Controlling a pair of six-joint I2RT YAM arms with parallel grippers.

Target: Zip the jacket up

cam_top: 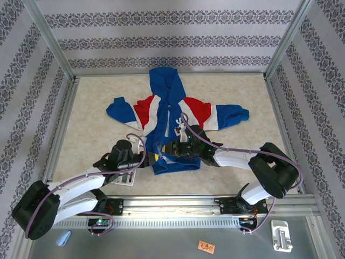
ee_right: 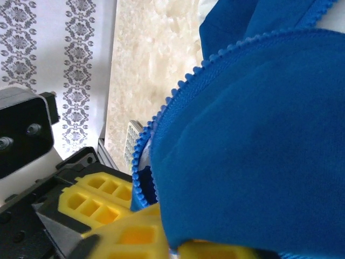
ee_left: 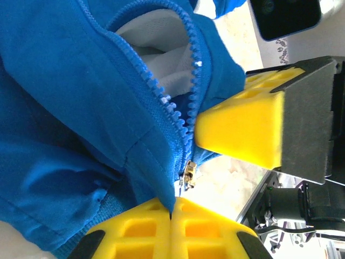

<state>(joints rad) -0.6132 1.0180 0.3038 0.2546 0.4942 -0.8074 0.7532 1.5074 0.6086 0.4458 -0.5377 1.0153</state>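
— Well, the table (cam_top: pixel 91 102): any room?
— Plenty bare left and right; the jacket (cam_top: pixel 172 116) lies mid-table, hood by the far edge.
— Claws?
— The left gripper (ee_left: pixel 171 210) pinches the front edge beside the zipper slider (ee_left: pixel 188 175). The right gripper (cam_top: pixel 182 147): buried in blue cloth, can't tell.

You have no readable text in these views, white marks on the jacket (cam_top: pixel 161 94) front too small to make out, print on the small orange card (cam_top: pixel 205 247) blurred.
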